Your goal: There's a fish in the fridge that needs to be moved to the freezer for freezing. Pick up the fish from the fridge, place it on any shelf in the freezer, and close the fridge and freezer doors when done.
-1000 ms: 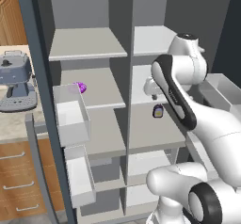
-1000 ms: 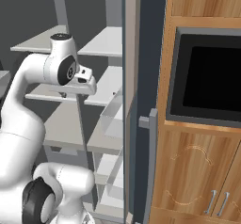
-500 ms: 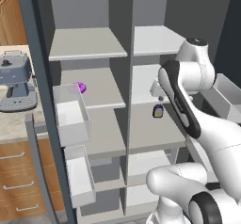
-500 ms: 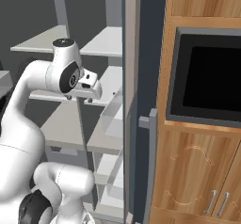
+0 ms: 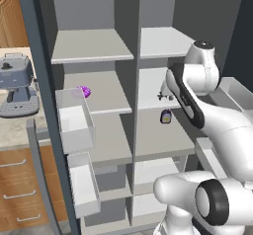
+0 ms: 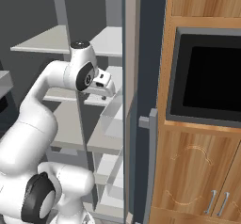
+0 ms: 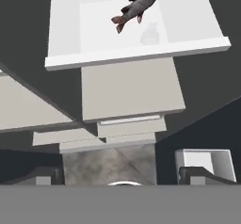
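Observation:
The fish [image 7: 137, 5], small and dark grey with a forked tail, lies on a pale shelf [image 7: 188, 25] in the hand view. That shelf is the second one down in the fridge [image 5: 163, 41], the right-hand compartment of the slate-blue unit. My gripper [image 7: 124, 173] hangs open in front of and above the shelf's front edge, short of the fish, with nothing between its fingers. The gripper [image 5: 163, 91] is at that shelf in the left base view, and the gripper [image 6: 107, 89] is by the door bin in the right base view. The freezer [image 5: 94, 46] is the left compartment. Both doors stand open.
A purple lump [image 5: 84, 91] sits on a freezer shelf. A small bottle [image 5: 166, 116] stands on the fridge shelf below the gripper. White bins [image 5: 74, 125] hang on the freezer door [image 5: 34, 81], and the fridge door [image 6: 153, 53] stands to the right. A coffee machine [image 5: 17, 83] and an oven [image 6: 207, 77] flank the unit.
The hand and the arm's upper joint have shifted a little to the right and down in front of the fridge shelf. The purple lump and the bottle have not moved.

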Robot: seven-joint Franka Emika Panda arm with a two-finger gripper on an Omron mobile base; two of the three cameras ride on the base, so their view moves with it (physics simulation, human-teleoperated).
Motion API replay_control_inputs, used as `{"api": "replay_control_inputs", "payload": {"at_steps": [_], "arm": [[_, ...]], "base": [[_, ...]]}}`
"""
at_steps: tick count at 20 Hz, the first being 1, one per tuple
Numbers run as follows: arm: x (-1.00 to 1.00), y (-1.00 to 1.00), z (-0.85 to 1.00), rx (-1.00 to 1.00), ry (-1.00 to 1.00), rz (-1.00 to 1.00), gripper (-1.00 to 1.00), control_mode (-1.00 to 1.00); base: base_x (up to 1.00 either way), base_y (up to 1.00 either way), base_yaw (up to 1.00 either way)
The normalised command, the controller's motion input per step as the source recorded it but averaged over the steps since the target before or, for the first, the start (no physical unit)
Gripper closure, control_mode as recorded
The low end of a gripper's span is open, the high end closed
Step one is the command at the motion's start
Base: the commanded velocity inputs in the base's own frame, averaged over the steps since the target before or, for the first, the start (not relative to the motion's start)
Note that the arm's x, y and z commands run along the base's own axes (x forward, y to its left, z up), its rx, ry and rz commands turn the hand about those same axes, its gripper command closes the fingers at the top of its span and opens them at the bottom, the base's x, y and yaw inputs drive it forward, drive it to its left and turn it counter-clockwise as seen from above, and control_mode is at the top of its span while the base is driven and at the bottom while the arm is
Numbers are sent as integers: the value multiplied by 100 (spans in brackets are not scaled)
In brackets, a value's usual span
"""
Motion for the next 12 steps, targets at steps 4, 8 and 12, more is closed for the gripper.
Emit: {"api": "replay_control_inputs", "payload": {"at_steps": [4,8,12], "arm": [[47,-22,-31,0,-13,-15,-100,-100],[27,-19,-34,0,-12,-11,-100,-100],[54,0,-40,0,0,-2,-100,-100]], "base": [[0,0,0],[0,0,0],[0,0,0]]}}
